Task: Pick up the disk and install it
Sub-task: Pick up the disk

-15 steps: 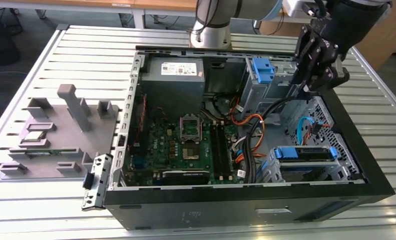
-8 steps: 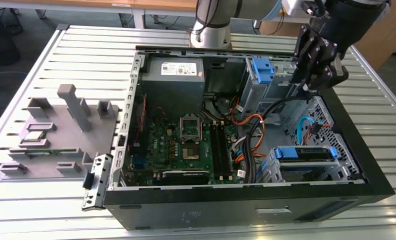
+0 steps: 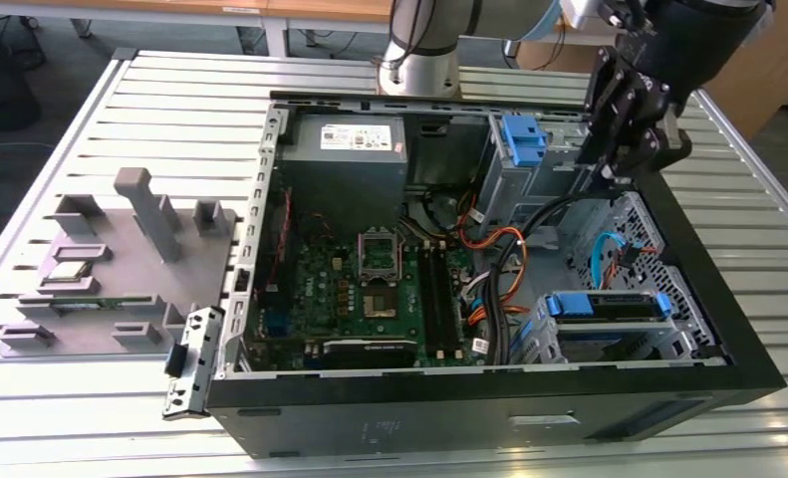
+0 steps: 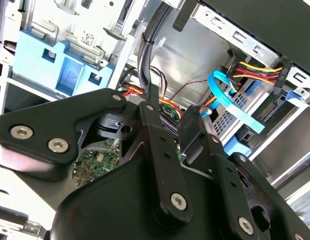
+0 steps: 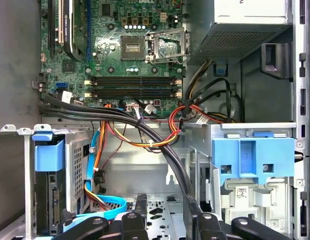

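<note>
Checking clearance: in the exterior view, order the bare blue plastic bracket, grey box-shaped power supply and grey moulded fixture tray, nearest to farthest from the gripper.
From the gripper:
1. Blue plastic bracket, just beside it.
2. Grey power supply, toward the exterior view's left.
3. Grey fixture tray, outside the case.

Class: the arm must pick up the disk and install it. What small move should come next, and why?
Probably shift toward the disk at the exterior view's lower right. The gripper is open, holds nothing, and hovers beside the bare blue bracket, apart from the disk. Whether the disk is fully seated, I cannot tell.
</note>
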Motion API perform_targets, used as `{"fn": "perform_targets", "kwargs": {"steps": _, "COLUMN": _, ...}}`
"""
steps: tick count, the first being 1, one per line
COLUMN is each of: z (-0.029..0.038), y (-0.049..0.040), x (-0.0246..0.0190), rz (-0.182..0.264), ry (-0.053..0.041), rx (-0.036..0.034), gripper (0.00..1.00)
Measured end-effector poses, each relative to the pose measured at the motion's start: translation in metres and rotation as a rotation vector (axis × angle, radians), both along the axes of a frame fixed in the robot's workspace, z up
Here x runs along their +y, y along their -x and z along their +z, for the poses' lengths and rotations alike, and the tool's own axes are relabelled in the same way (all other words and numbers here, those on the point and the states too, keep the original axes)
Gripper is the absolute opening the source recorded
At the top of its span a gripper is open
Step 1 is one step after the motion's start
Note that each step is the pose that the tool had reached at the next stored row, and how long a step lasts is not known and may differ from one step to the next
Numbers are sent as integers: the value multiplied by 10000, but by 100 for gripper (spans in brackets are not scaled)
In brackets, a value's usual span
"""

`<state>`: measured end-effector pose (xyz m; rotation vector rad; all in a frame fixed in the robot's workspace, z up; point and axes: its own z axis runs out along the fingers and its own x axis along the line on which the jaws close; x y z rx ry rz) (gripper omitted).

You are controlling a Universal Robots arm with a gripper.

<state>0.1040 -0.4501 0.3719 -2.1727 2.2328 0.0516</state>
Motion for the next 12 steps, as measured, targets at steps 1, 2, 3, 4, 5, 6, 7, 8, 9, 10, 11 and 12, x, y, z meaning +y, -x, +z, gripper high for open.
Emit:
{"fn": "perform_targets", "kwargs": {"steps": 1, "z": 0, "y": 0, "x": 4, "rz": 0, "ry": 0, "rx": 0, "gripper": 42}}
{"fn": "perform_targets", "kwargs": {"steps": 2, "z": 0, "y": 0, "x": 8, "rz": 0, "ry": 0, "rx": 0, "gripper": 42}}
{"fn": "perform_targets", "kwargs": {"steps": 3, "z": 0, "y": 0, "x": 12, "rz": 0, "ry": 0, "rx": 0, "gripper": 42}}
{"fn": "perform_targets", "kwargs": {"steps": 4, "z": 0, "y": 0, "x": 15, "rz": 0, "ry": 0, "rx": 0, "gripper": 42}}
{"fn": "perform_targets", "kwargs": {"steps": 5, "z": 0, "y": 0, "x": 19, "rz": 0, "ry": 0, "rx": 0, "gripper": 42}}
{"fn": "perform_targets", "kwargs": {"steps": 6, "z": 0, "y": 0, "x": 23, "rz": 0, "ry": 0, "rx": 0, "gripper": 42}}
{"fn": "perform_targets", "kwargs": {"steps": 7, "z": 0, "y": 0, "x": 26, "rz": 0, "ry": 0, "rx": 0, "gripper": 42}}
{"fn": "perform_targets", "kwargs": {"steps": 8, "z": 0, "y": 0, "x": 30, "rz": 0, "ry": -1, "rx": 0, "gripper": 42}}
{"fn": "perform_targets", "kwargs": {"steps": 9, "z": 0, "y": 0, "x": 34, "rz": 0, "ry": 0, "rx": 0, "gripper": 42}}
{"fn": "perform_targets", "kwargs": {"steps": 10, "z": 0, "y": 0, "x": 38, "rz": 0, "ry": 0, "rx": 0, "gripper": 42}}
{"fn": "perform_targets", "kwargs": {"steps": 11, "z": 0, "y": 0, "x": 41, "rz": 0, "ry": 0, "rx": 0, "gripper": 42}}
{"fn": "perform_targets", "kwargs": {"steps": 12, "z": 0, "y": 0, "x": 45, "rz": 0, "ry": -1, "rx": 0, "gripper": 42}}
